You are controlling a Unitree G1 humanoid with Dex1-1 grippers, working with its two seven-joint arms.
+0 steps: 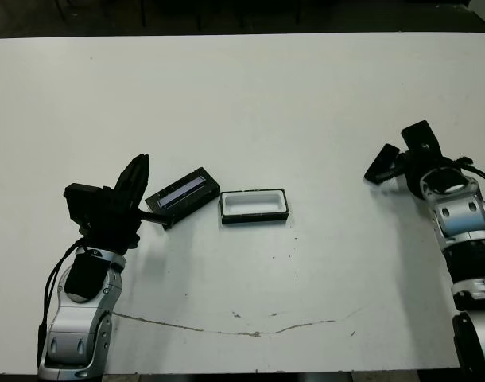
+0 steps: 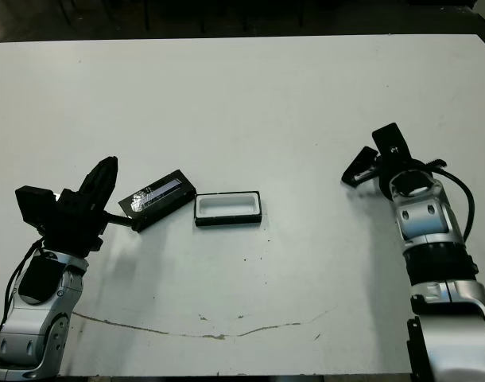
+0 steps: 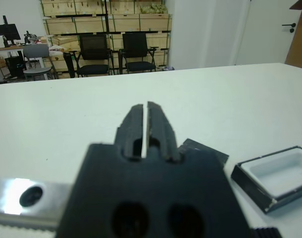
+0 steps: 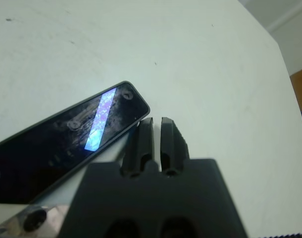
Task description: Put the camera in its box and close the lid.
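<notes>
The box (image 1: pixel 254 205), a shallow black tray with white lining, lies open near the table's middle. Just left of it lies the lid (image 1: pixel 183 193), flat and black with a pale strip. My left gripper (image 1: pixel 141 160) stands shut beside the lid's left end with nothing between its fingers (image 3: pixel 156 121); the lid's corner (image 3: pixel 203 151) and the box (image 3: pixel 275 176) show past it. At the right, the camera (image 4: pixel 67 144), black with a glowing blue-purple strip, lies right beside my shut right gripper (image 4: pixel 157 120), outside its fingers. From the head it shows as a dark piece (image 1: pixel 383 163).
The white table (image 1: pixel 250 95) stretches wide behind the objects. A thin dark crack line (image 1: pixel 226 328) runs near its front edge. Chairs and shelves (image 3: pixel 106 44) stand beyond the table's far side.
</notes>
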